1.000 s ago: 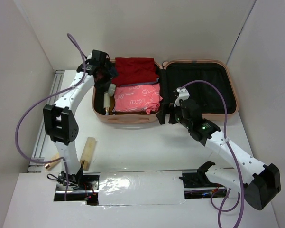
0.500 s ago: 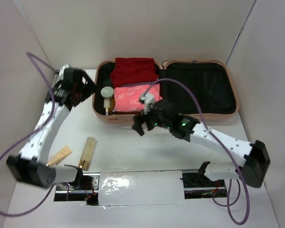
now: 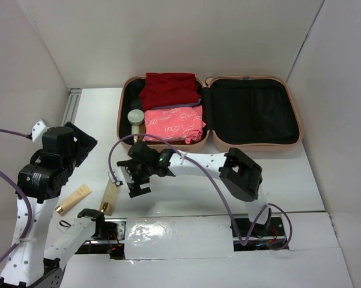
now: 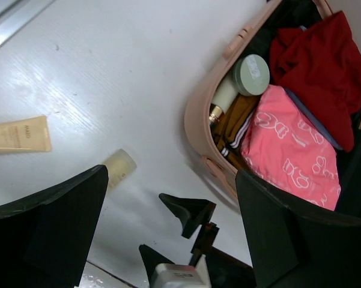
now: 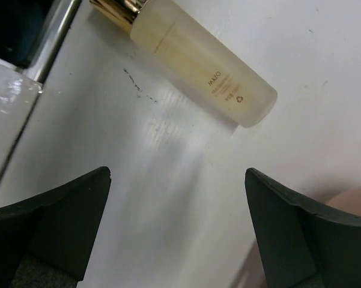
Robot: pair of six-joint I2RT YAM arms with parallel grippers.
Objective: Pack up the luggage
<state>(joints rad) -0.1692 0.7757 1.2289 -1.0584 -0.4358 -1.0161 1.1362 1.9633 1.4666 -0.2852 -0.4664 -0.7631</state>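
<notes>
Both arms are now clear of the case, unlike a second ago: the left gripper (image 4: 171, 177) is hanging back over the near-left part of the table (image 3: 288, 174), and the right gripper (image 3: 131, 182) is reaching across to that same side. On the left, the left pincer is standing wide apart, gripping nothing. Near it a cream tube (image 3: 73, 200) is lying flat, and just right of that a frosted bottle (image 3: 110, 197) with a gold cap is lying on the table. The right pincer is hovering just beside that bottle, its jaws spread apart and empty. Farther back and to the right, the luggage (image 3: 270, 146) is lying open. Its left half is holding a red garment (image 3: 168, 90), a pink printed pouch (image 3: 174, 123), a round green-lidded jar and a gold-capped bottle, and its black-lined lid is lying flat on the right.
</notes>
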